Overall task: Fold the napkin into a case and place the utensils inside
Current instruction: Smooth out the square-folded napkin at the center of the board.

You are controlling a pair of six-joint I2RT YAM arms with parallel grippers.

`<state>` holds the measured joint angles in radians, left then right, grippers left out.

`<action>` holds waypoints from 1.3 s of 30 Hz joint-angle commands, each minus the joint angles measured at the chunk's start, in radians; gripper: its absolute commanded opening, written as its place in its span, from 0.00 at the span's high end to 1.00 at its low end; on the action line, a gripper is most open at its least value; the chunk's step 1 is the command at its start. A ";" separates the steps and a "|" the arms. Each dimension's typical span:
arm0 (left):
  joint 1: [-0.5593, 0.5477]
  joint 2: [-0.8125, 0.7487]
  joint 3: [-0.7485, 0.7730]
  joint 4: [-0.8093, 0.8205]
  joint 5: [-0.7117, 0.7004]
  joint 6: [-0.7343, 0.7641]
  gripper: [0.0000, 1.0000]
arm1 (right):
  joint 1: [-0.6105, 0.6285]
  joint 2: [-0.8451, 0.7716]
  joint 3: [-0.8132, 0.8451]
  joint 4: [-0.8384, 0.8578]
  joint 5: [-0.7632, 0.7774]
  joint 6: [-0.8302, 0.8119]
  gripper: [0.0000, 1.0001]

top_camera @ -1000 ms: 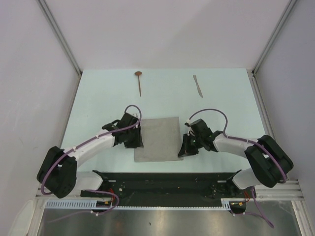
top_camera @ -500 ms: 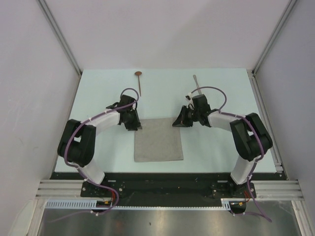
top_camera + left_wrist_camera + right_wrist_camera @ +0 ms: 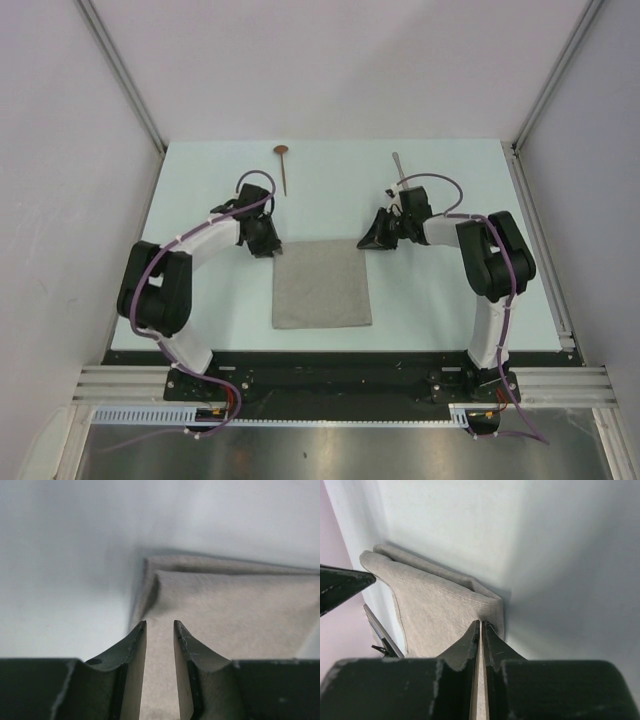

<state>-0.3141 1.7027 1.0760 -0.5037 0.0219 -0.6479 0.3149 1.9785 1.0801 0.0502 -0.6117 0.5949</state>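
Note:
The grey-beige napkin (image 3: 321, 284) lies folded in two layers as a square at mid-table. My left gripper (image 3: 268, 244) is at its far left corner. In the left wrist view the left gripper (image 3: 160, 623) has its jaws apart over flat cloth (image 3: 240, 610). My right gripper (image 3: 371, 241) is at the far right corner. In the right wrist view the right gripper (image 3: 480, 622) is shut on the puckered corner of the napkin (image 3: 435, 610). The copper-bowled spoon (image 3: 283, 166) and the silver knife (image 3: 399, 168) lie beyond the napkin, and the right arm's cable covers part of the knife.
Both arms curve in from the table's sides. Metal frame posts (image 3: 530, 125) and pale walls close in the far corners. A black rail (image 3: 320, 372) runs along the near edge.
Both grippers moved from the napkin's sides to its far corners. The elbows swung inward. The left jaws narrowed a little.

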 commanded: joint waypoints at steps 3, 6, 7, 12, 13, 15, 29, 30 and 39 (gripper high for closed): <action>-0.036 -0.132 0.022 0.047 0.194 -0.047 0.67 | 0.010 -0.053 0.058 -0.006 -0.033 -0.026 0.92; -0.042 -0.103 0.055 0.047 0.207 -0.053 0.67 | 0.012 -0.024 0.073 0.008 -0.042 -0.010 0.92; -0.040 -0.092 0.059 0.056 0.213 -0.056 0.67 | 0.009 -0.014 0.078 0.011 -0.043 -0.007 0.92; -0.004 0.053 0.104 0.044 0.200 -0.061 0.69 | -0.005 0.052 0.084 0.046 -0.051 -0.001 0.91; 0.003 0.066 0.101 0.048 0.193 -0.061 0.69 | -0.008 0.063 0.084 0.048 -0.045 -0.007 0.91; 0.016 0.107 0.102 0.025 0.121 -0.056 0.68 | -0.016 0.072 0.089 0.030 -0.037 -0.033 0.92; -0.008 -0.084 0.073 -0.045 -0.030 0.065 0.55 | 0.019 -0.177 0.114 -0.415 0.216 -0.237 0.68; -0.023 -0.116 0.059 -0.042 -0.030 0.076 0.52 | 0.029 -0.223 0.089 -0.420 0.210 -0.242 0.64; -0.051 -0.342 -0.122 0.056 0.257 0.142 0.47 | 0.134 -0.357 -0.205 -0.288 0.070 -0.185 0.41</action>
<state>-0.3607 1.3750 1.0191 -0.5133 0.1146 -0.5610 0.4095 1.6630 0.9913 -0.2787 -0.4877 0.3935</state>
